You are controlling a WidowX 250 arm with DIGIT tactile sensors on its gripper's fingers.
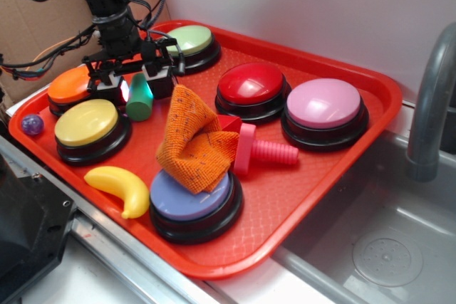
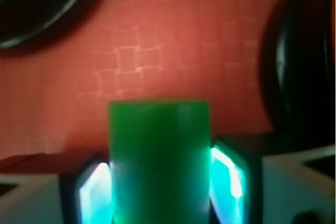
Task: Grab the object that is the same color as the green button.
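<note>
Green cylinder point(image 2: 158, 156) lying on its side on red tray point(image 1: 342, 154), between gripper point(image 1: 140, 85) fingers — pads flanking, contact unclear.

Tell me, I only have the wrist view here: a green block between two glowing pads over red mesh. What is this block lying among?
Observer: In the exterior view the green cylinder sits on a red tray, between the yellow button and the pale green button.
Operator: Is the end effector actually around it?
Observer: The end effector straddles the cylinder, one finger on each side; whether the pads press it I cannot tell.
Operator: Anything close enough to snag?
Observer: An orange cloth lies just to the right, draped over a purple button.
</note>
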